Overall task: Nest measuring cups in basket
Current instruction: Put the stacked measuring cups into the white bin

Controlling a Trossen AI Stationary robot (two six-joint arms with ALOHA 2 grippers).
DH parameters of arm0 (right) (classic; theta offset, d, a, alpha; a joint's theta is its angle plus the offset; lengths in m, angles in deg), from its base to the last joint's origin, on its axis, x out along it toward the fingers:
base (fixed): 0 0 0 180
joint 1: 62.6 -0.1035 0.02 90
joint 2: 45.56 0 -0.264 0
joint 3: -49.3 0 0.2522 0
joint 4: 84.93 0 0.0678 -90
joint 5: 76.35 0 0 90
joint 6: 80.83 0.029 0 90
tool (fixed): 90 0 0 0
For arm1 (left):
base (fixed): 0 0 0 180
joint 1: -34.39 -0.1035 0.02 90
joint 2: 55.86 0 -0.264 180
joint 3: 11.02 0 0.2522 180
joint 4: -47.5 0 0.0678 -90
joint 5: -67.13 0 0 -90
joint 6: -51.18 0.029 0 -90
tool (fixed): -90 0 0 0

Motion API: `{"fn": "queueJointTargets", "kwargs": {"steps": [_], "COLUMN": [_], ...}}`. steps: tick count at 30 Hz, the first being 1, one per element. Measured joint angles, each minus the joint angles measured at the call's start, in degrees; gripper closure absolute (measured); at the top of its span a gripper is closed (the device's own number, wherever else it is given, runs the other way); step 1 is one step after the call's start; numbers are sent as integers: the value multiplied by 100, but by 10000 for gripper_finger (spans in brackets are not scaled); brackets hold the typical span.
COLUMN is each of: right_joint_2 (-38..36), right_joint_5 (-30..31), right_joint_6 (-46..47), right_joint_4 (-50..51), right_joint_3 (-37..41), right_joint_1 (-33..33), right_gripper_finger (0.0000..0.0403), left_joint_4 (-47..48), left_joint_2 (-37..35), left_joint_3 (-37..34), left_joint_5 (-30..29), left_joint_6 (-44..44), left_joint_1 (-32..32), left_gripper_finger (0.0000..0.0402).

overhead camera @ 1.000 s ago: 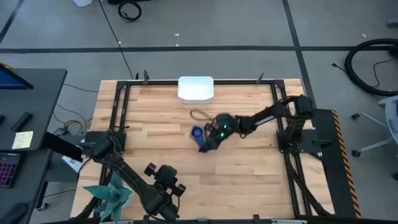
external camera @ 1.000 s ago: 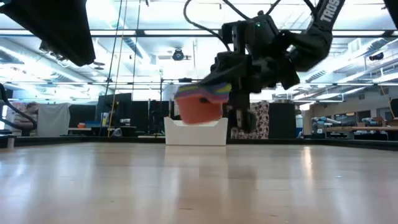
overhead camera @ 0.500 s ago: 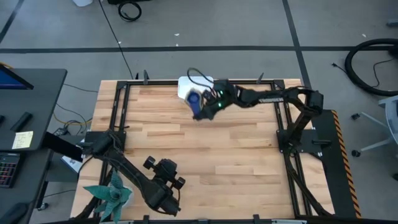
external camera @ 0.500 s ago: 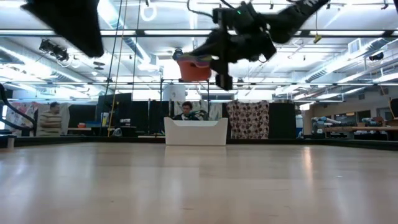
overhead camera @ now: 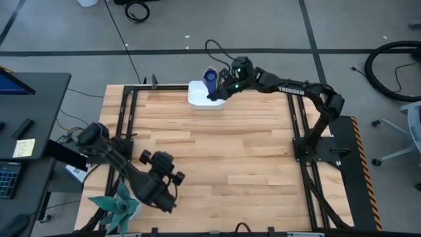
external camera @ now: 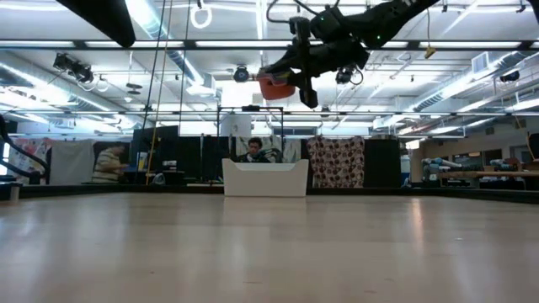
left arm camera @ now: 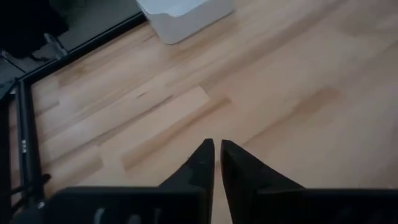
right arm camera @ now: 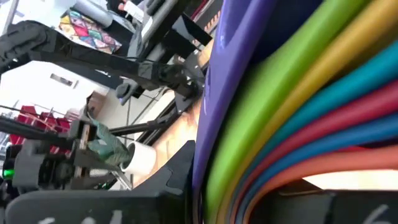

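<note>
1. We see the right hand (overhead camera: 220,89) raised above the basket (overhead camera: 197,97) at the table's (overhead camera: 230,151) far edge, clamped on the nested measuring cups (overhead camera: 210,78).
2. We see the stack's handles fanned in purple, green, yellow, teal, red, blue and orange.
3. We see the left hand (left arm camera: 216,163) well above the near-left table, fingers nearly touching, holding nothing.
</note>
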Motion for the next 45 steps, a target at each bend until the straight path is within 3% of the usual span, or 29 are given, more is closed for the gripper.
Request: {"fn": "queueJointTargets", "kwargs": {"steps": [9, 16, 22, 33, 38, 45], "right_joint_2": [41, 698, 1661, 3173, 3331, 3331], "right_joint_5": [-720, -1436, -1879, -3611, -3856, -3831], "right_joint_6": [-363, -339, -349, -605, -943, -1377], "right_joint_4": [-82, -328, -285, 974, 1408, 2109], "right_joint_3": [0, -156, -1224, -3809, -4221, -4227], "right_joint_1": [447, 643, 812, 1038, 1153, 1538], "right_gripper_finger": [310, 310, 310, 310, 310, 310], "left_joint_4": [-12, -25, -173, -469, -482, -482], "left_joint_2": [-753, -1100, -1232, -1261, -1258, -1257], "left_joint_3": [-114, -114, -112, -110, -108, -108], "left_joint_5": [-155, -150, 54, 295, 292, 291], "left_joint_6": [641, 1210, 1785, 2448, 2464, 2467], "left_joint_1": [-767, -1501, -1950, -2392, -2454, -2453], "left_gripper_finger": [396, 397, 398, 398, 399, 399]}}
